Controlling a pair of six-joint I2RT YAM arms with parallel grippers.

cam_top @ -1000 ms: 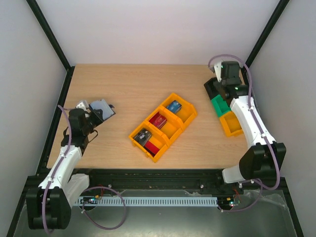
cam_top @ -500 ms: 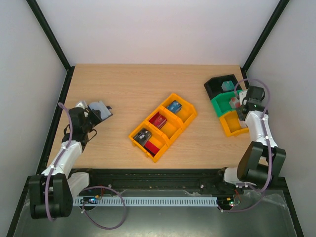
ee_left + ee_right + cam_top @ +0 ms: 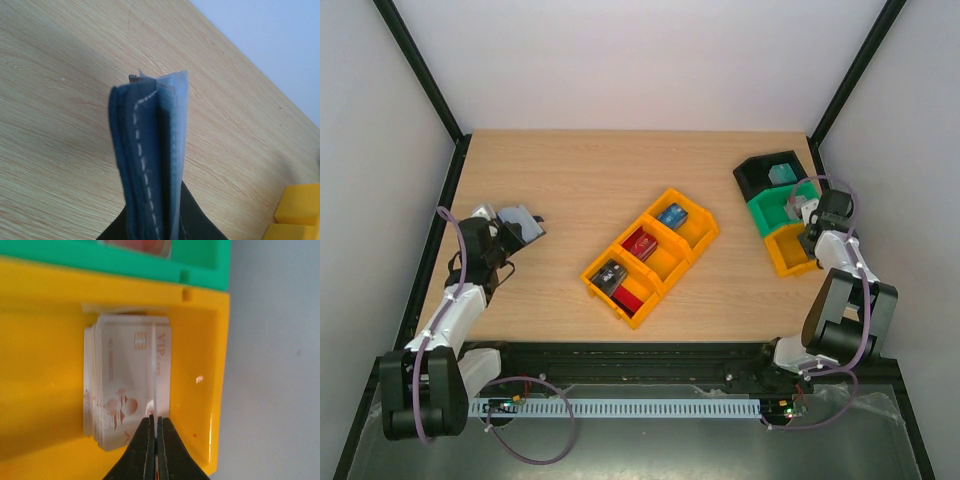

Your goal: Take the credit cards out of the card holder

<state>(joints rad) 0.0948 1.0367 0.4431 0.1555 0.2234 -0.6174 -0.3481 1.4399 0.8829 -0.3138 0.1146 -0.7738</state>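
My left gripper is shut on the navy card holder and holds it above the table's left side. In the left wrist view the card holder stands edge-on between my fingers, with white stitching and a lighter blue inside; no card shows in it. My right gripper is low over the small yellow bin at the right. In the right wrist view it is shut on a thin white card held edge-on over a stack of white VIP cards lying in that bin.
A yellow three-compartment bin lies diagonally mid-table with small blue, red and dark items in it. A green bin and a black bin adjoin the small yellow one. Walls close in at both sides.
My right arm has swung from over the black bin forward and down to the small yellow bin. My left gripper has drawn slightly left with the card holder.
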